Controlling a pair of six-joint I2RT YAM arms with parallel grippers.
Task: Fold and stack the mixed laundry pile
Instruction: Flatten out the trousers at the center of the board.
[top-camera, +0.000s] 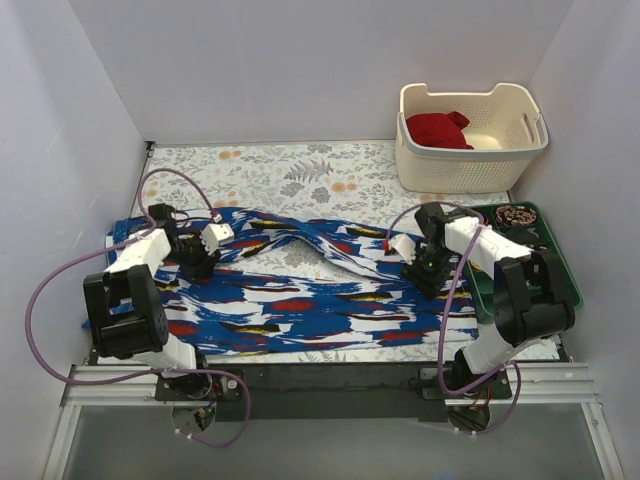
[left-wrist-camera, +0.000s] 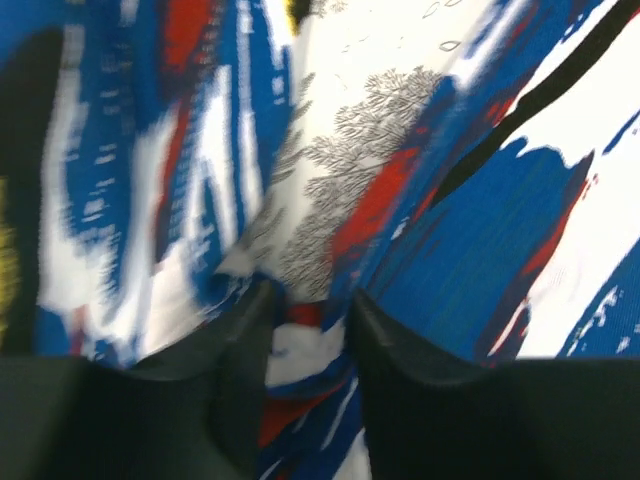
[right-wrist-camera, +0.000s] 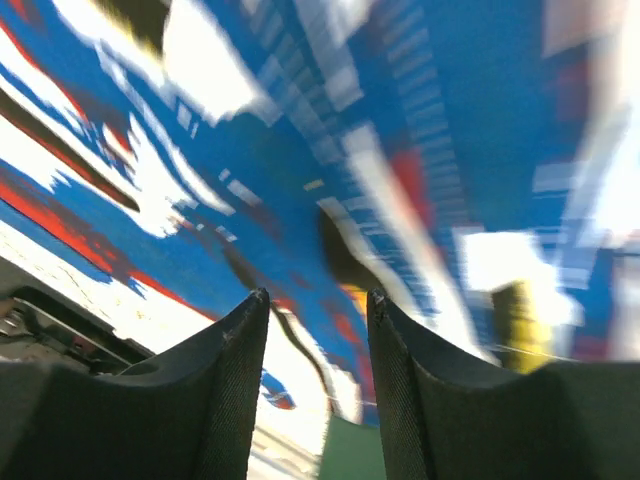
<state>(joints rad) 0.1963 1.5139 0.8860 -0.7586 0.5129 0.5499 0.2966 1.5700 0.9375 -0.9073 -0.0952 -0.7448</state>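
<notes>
Cream basket (top-camera: 520, 140) holds the deep red garment (top-camera: 438, 130). Arms bent low: left gripper (top-camera: 213, 237) opens over the blue printed garment (top-camera: 300, 300); right gripper (top-camera: 402, 248) hold cannot be told.

Blue garment (top-camera: 300, 300), streaked with white, red, black and a little yellow; red garment (top-camera: 437, 130), plain deep red; basket (top-camera: 470, 170), cream, dotted with small holes; tray (top-camera: 548, 228), green; tablecloth (top-camera: 300, 175), white with grey and orange leaf print; cables (top-camera: 30, 300), purple; arms (top-camera: 125, 310), black and white.
</notes>
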